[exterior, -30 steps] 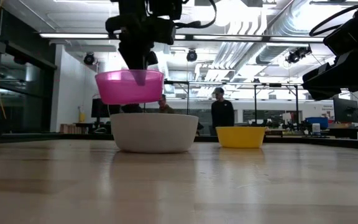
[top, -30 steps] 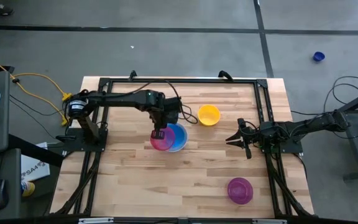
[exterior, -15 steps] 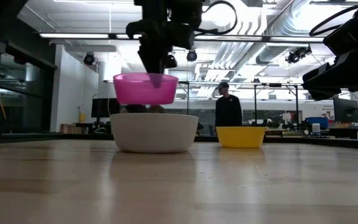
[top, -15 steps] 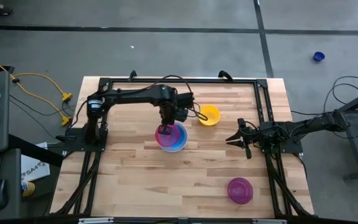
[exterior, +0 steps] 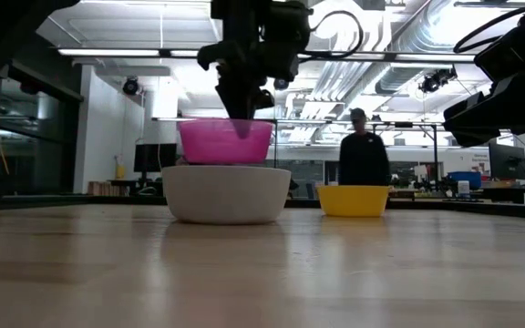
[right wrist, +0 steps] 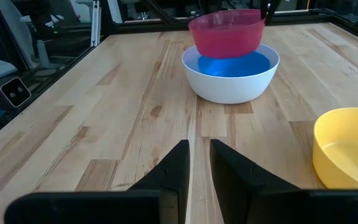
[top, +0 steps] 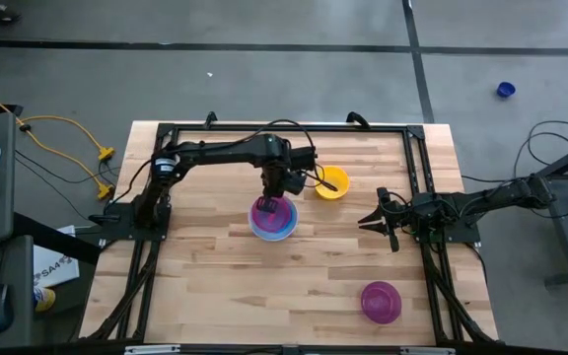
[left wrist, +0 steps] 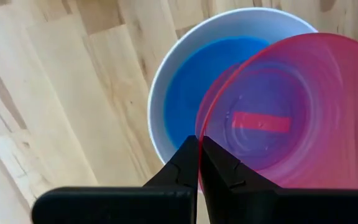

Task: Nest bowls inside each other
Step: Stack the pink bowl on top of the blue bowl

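The left pincer [top: 267, 198] was clenched on the rim of the red-pink bowl [top: 269, 212], its two fingers [left wrist: 188, 165] pressed together over the thin edge, and it held that bowl level just above the white bowl [exterior: 226, 193] near the middle of the bench [top: 215, 286]. Seen from bench height, the red-pink bowl hung with its base at the white bowl's rim, its lower part hidden behind that rim, so whether the two touched could not be told. The blue bowl [left wrist: 194, 93] already sat nested inside the white bowl, its inner surface showing beneath and beside the translucent red-pink one. The yellow bowl [top: 331, 182] stood alone, toward the far edge of the bench and to the right of the white bowl, with the left arm's wrist just beside it. The purple bowl [top: 381, 301] stood well apart near the front right corner of the bench. The right pincer [top: 373, 221] waited at the right side of the bench, holding nothing, its fingers [right wrist: 174, 165] a narrow gap apart. A person [exterior: 365, 157] stood in the room beyond the bench.
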{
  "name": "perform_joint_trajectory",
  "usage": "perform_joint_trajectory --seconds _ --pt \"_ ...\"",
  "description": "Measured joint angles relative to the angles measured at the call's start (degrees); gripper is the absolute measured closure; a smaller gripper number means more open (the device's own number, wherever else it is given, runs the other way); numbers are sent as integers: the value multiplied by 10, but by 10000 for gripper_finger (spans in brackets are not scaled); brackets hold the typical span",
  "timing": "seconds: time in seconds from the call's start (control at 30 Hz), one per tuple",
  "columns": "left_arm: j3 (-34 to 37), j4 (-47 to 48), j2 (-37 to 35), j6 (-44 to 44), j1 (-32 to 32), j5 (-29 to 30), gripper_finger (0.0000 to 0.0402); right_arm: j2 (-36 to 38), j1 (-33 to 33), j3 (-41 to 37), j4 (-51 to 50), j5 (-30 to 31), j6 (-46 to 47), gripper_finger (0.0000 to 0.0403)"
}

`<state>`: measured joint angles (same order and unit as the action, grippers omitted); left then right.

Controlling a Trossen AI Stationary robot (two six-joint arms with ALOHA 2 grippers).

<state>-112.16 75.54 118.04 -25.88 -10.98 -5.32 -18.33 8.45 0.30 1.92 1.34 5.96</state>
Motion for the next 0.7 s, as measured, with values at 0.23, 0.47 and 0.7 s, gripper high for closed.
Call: perform_joint_trajectory --seconds 0.23,0.47,0.7 --pt "5 -5 0 -8 0 -1 402 0 0 0 0 0 0 346" --pt "41 -29 0 -11 0 -1 402 0 0 0 0 0 0 346" --pt "44 -36 3 -31 1 -1 402 0 0 0 0 0 0 346"
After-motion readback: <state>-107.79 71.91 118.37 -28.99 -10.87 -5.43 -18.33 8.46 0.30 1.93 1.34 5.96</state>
